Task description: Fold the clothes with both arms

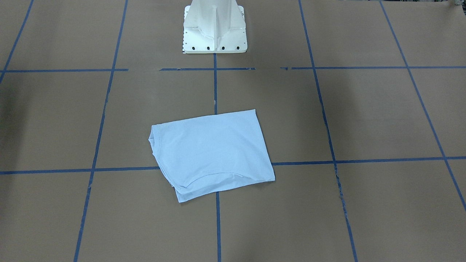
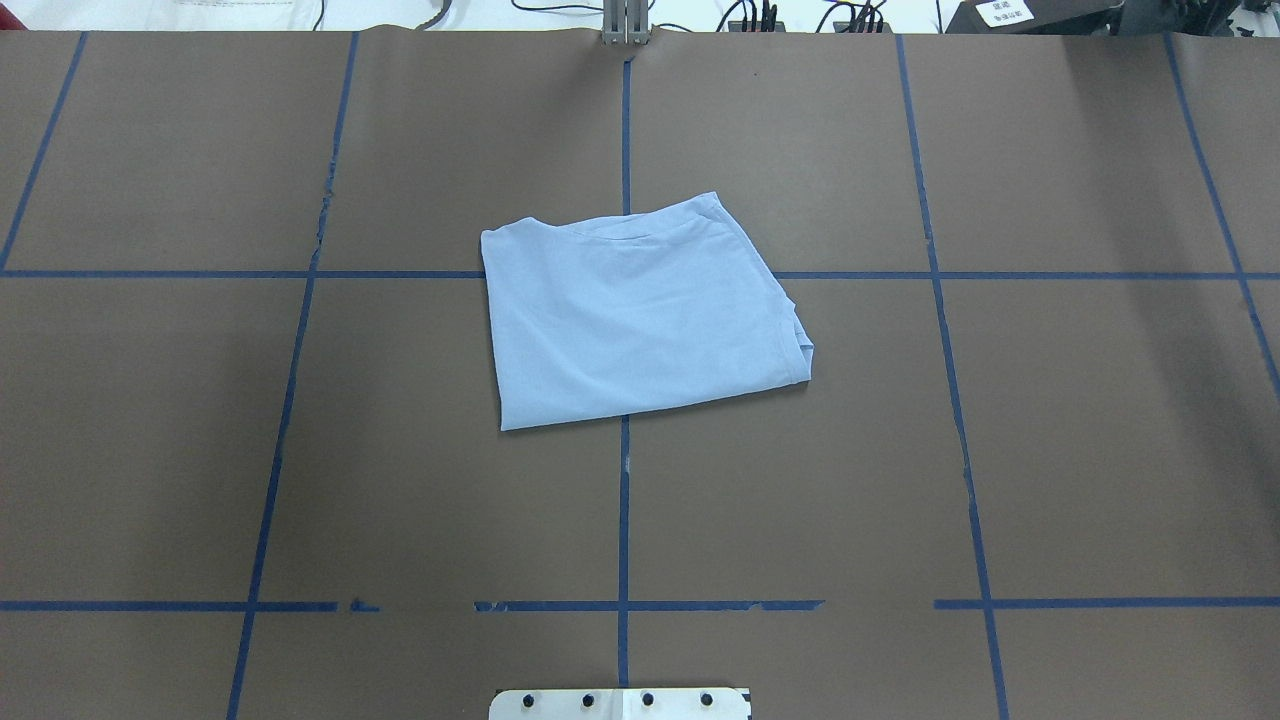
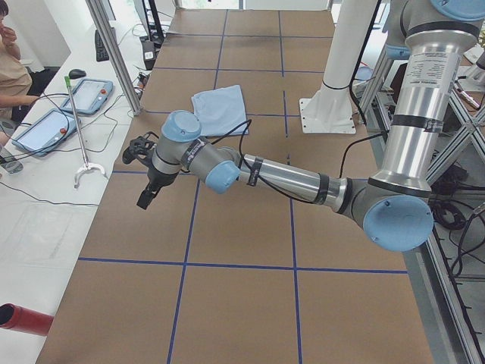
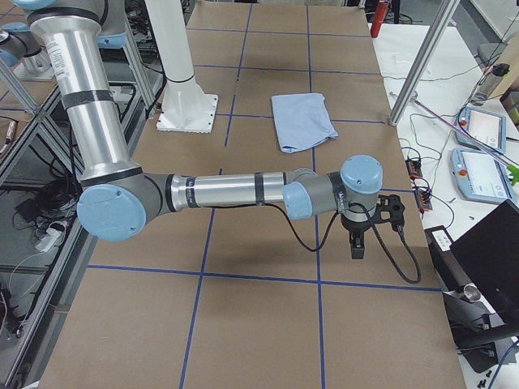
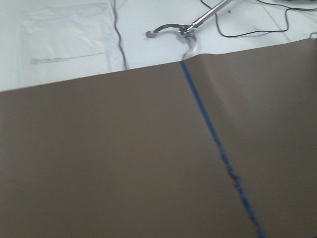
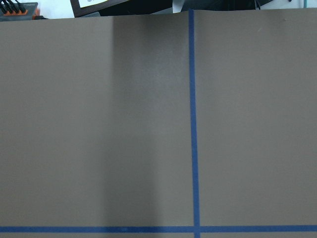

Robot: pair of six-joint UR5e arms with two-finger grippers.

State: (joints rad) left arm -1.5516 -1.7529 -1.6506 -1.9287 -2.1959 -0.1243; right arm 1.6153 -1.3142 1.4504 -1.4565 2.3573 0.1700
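Note:
The light blue T-shirt (image 2: 635,315) lies folded into a rough rectangle at the middle of the brown table, its print and tag hidden. It also shows in the front view (image 1: 213,153) and both side views (image 3: 220,108) (image 4: 302,119). No arm touches it. My left gripper (image 3: 144,199) hangs over the table's left end, far from the shirt. My right gripper (image 4: 357,250) hangs over the right end. Both show only in the side views, so I cannot tell if they are open or shut. Both wrist views show mostly brown paper and blue tape.
The white pedestal base (image 1: 214,29) stands in front of the shirt. Blue tape lines (image 2: 624,500) grid the brown paper. A metal grabber tool (image 5: 171,30) and teach pendants (image 3: 87,95) lie on the white bench past the far edge. An operator (image 3: 11,53) sits there.

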